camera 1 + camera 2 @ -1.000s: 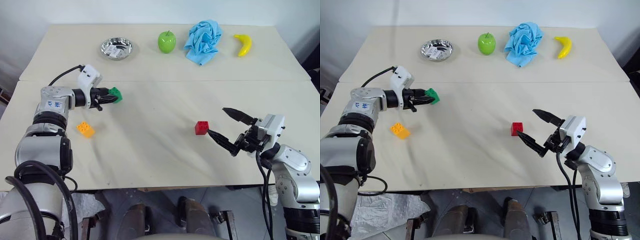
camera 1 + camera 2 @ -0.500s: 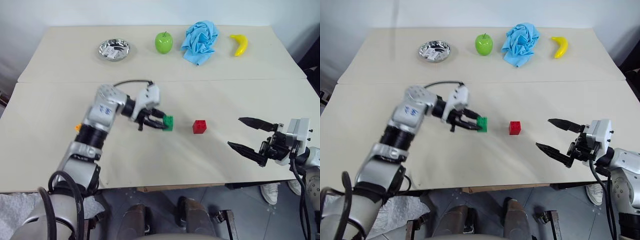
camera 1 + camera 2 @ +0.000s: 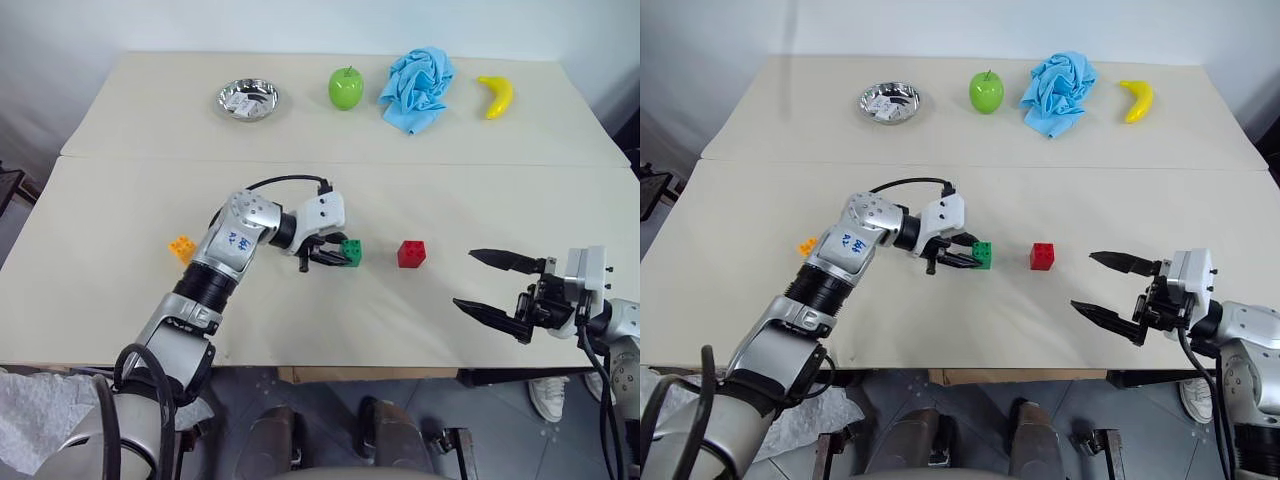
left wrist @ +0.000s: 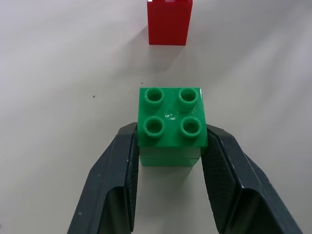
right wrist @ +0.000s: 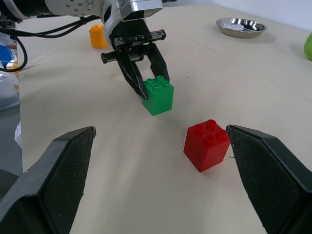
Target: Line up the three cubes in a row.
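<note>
— Near the table's (image 3: pixel 120 300) middle, what grips the green brick (image 3: pixel 351 252)?
— Left gripper (image 3: pixel 335 254), clamped on it, beside the red brick (image 3: pixel 411 253).
— And the right gripper (image 3: pixel 492 283)?
— Spread wide, holding nothing; the orange-yellow brick (image 3: pixel 181 247) sits toward the left edge.

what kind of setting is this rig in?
Most likely a lab or test bench, not a home. Two bare cream tables are pushed together against a plain white wall, and the toy bricks, apple, banana, blue cloth and metal dish are spread out like props.
</note>
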Controlling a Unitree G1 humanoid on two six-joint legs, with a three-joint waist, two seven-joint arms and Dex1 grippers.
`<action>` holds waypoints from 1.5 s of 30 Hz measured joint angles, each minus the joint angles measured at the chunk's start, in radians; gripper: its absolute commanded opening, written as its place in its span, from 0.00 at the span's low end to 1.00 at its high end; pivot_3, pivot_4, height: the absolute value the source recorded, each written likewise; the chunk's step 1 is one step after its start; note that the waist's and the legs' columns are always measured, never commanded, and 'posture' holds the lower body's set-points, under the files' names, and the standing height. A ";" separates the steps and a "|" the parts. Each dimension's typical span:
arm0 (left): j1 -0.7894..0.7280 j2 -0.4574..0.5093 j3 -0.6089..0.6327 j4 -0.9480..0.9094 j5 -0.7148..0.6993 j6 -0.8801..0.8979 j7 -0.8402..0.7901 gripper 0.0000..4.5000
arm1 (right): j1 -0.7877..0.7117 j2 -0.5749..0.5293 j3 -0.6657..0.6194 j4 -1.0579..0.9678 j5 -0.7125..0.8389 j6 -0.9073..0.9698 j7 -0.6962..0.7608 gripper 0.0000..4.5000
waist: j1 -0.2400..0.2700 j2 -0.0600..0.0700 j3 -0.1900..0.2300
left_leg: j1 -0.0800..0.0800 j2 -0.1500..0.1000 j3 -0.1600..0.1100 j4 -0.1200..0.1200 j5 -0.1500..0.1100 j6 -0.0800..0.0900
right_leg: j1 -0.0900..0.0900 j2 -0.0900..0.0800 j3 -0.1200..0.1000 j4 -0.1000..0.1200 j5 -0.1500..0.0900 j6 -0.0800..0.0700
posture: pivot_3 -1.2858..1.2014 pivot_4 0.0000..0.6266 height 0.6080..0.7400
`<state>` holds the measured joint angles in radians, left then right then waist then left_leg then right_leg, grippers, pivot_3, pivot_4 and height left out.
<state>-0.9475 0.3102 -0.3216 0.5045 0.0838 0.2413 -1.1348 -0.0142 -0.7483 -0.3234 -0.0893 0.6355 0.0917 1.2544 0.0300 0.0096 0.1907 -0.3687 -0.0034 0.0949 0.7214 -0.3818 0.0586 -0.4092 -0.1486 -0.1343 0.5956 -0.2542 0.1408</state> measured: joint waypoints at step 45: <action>1.290 0.174 1.197 -0.530 -0.611 -0.157 0.289 1.00 | -0.323 0.205 0.323 -0.027 -0.038 0.037 0.047 1.00 | -0.025 0.000 -0.002 | 0.001 0.001 -0.004 -0.004 -0.003 -0.002 | -0.001 -0.002 0.000 -0.003 0.001 -0.003 | 0.52 0.24 1.00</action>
<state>0.3428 0.4838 0.8749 -0.0255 -0.5276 0.0841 -0.8457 -0.3373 -0.5433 -0.0004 -0.1168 0.5974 0.1290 1.3016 0.0050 0.0097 0.1892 -0.3672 -0.0028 0.0910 0.7176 -0.3845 0.0566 -0.4098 -0.1506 -0.1347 0.5924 -0.2533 0.1376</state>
